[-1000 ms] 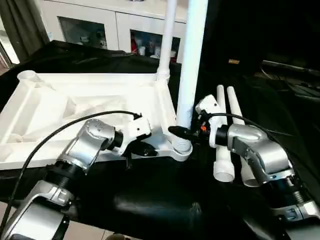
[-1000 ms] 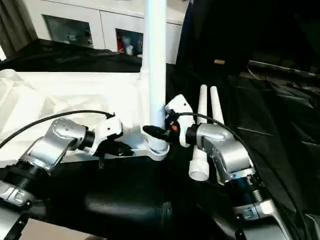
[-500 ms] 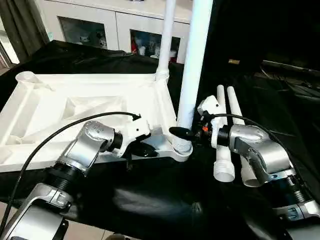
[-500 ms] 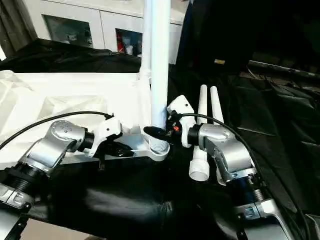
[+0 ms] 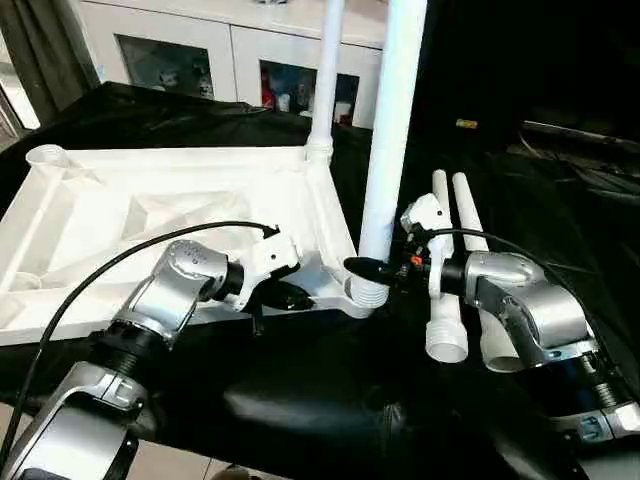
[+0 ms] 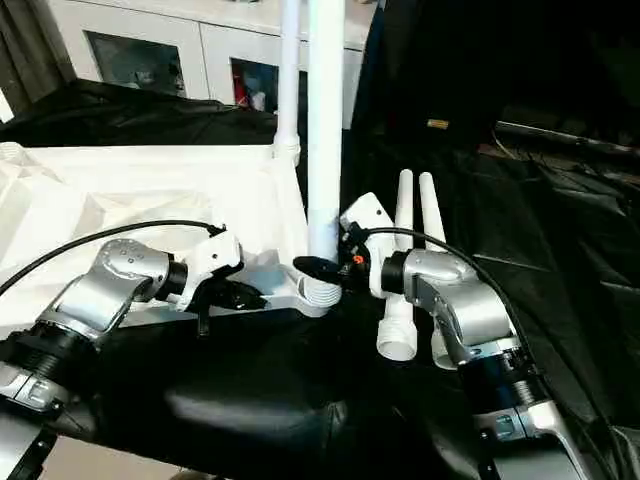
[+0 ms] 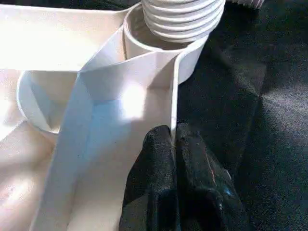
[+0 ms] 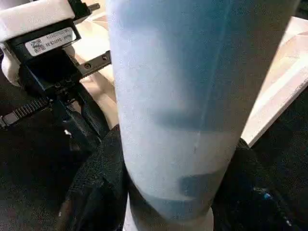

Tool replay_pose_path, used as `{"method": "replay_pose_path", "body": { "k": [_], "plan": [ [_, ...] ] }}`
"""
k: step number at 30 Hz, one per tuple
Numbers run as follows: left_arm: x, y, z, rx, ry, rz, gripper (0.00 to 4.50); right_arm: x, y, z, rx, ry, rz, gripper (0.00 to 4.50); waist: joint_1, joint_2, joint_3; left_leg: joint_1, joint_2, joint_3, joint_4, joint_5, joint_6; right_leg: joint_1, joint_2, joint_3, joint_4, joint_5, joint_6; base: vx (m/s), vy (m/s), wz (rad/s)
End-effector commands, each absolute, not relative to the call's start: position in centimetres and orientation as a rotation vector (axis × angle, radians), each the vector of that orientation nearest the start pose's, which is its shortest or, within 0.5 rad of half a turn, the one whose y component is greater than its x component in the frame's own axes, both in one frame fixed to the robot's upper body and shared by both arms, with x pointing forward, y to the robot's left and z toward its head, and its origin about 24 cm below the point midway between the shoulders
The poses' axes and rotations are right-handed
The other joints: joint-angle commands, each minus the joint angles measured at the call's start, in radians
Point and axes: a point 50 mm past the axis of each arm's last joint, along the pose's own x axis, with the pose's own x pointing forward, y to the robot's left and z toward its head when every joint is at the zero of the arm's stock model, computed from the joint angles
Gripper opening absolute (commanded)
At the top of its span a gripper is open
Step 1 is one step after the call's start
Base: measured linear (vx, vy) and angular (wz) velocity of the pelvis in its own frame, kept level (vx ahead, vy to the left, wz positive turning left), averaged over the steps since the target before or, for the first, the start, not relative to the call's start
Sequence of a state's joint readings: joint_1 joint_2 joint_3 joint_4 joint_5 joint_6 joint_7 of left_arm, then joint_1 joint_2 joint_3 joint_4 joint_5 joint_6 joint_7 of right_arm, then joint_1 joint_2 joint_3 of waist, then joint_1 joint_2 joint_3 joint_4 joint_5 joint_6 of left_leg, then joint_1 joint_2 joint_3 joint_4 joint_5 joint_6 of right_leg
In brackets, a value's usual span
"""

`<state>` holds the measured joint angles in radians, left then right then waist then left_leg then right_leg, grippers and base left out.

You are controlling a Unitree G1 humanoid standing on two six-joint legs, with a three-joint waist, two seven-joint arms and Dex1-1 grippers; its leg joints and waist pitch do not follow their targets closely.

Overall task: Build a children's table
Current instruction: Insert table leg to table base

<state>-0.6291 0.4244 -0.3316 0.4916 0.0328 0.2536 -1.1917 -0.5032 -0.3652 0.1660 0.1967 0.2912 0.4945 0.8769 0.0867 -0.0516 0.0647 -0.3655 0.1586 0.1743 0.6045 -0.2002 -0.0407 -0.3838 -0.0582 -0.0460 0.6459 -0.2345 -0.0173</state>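
Clamped tight, the left gripper point(image 7: 174, 144) has its two black fingers pinched on the thin front rim of the tabletop point(image 5: 150, 210), just beside the near corner socket point(image 5: 362, 296). Right gripper point(image 5: 372, 270) sits about half open around the upright leg point(image 5: 390, 140) right above that socket, fingers hugging both sides of it. Threaded end looks partly seated in the socket, though how deep is hard to tell. Tabletop lies upside down on the black cloth point(image 5: 330, 400), ribbed side up. Second leg point(image 5: 325, 75) stands in the far corner. Two spare legs point(image 5: 450, 260) lie side by side next to the right arm. White cabinet point(image 5: 200, 50) behind.
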Motion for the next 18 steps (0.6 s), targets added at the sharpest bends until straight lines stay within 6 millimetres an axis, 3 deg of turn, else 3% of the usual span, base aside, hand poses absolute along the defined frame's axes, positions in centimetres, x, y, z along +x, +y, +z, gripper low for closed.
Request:
{"method": "replay_pose_path", "body": {
  "k": [1,10,12,18],
  "plan": [
    [32.8,14.1,8.1,0.462,0.468,-1.265,0.0,31.4,-13.3,9.2,-0.04,0.308,1.016,1.86,0.007,0.014,-0.073,0.013,0.075,-0.027,-0.067,-0.045,0.038,0.056,-0.102,0.054,-0.062,0.126,-0.294,0.0,0.0,0.0],
    [32.5,14.0,7.7,0.472,0.488,-1.296,0.0,32.7,-11.9,8.3,0.021,0.291,0.975,1.86,0.006,0.024,-0.073,0.016,0.076,-0.027,-0.068,-0.06,0.023,0.054,-0.101,0.053,-0.061,0.131,-0.308,0.0,0.0,0.0],
    [32.6,14.1,7.7,0.473,0.489,-1.29,0.0,32.7,-11.8,8.2,0.021,0.293,0.982,1.86,0.006,0.018,-0.074,0.014,0.076,-0.026,-0.068,-0.048,0.029,0.056,-0.101,0.053,-0.059,0.149,-0.309,0.0,0.0,0.0],
    [32.7,14.4,7.7,0.473,0.493,-1.271,0.0,32.3,-12.3,7.4,0.048,0.311,0.988,1.86,0.009,0.017,-0.073,0.013,0.076,-0.026,-0.068,-0.058,0.03,0.056,-0.105,0.053,-0.062,0.112,-0.3,0.0,0.0,0.0]
  ]
}}
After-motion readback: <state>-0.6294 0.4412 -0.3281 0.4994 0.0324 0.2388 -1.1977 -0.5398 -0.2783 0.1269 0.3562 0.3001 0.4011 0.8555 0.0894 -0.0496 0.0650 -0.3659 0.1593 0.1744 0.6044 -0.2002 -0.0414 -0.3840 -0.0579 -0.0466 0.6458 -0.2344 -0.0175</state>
